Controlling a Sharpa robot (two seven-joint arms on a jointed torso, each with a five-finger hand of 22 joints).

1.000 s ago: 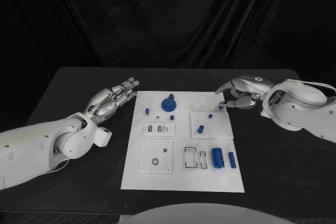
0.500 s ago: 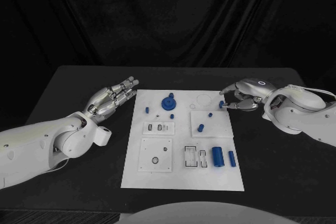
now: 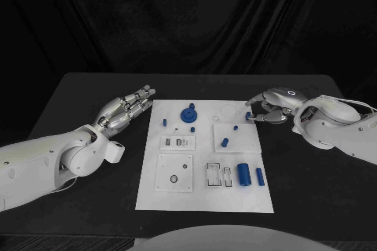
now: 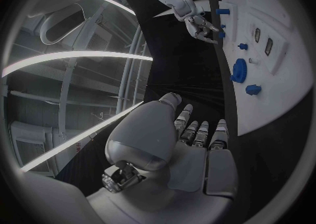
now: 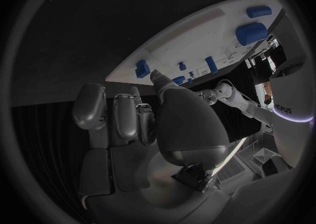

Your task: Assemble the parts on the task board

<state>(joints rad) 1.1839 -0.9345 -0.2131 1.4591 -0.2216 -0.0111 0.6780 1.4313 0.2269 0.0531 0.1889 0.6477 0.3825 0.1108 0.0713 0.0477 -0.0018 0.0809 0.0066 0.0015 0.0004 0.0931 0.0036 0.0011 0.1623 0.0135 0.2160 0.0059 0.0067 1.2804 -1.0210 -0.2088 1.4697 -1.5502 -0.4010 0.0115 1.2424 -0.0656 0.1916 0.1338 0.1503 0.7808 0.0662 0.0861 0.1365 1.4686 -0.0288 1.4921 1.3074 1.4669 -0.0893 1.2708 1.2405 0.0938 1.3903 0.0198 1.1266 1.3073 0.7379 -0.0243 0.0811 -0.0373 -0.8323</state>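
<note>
My right hand [image 3: 267, 110] hovers at the white board's [image 3: 204, 199] far right edge, reaching for a small blue peg [image 3: 248, 115]. The raised plate [image 3: 236, 140] lies just near-left of it. My left hand [image 3: 126, 110] rests open, fingers straight, left of the board.

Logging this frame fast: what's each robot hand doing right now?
Left robot hand: open, fingers stretched out, holding nothing, beside the task board.
Right robot hand: reaching for a small blue part at the board's far right edge.
</note>
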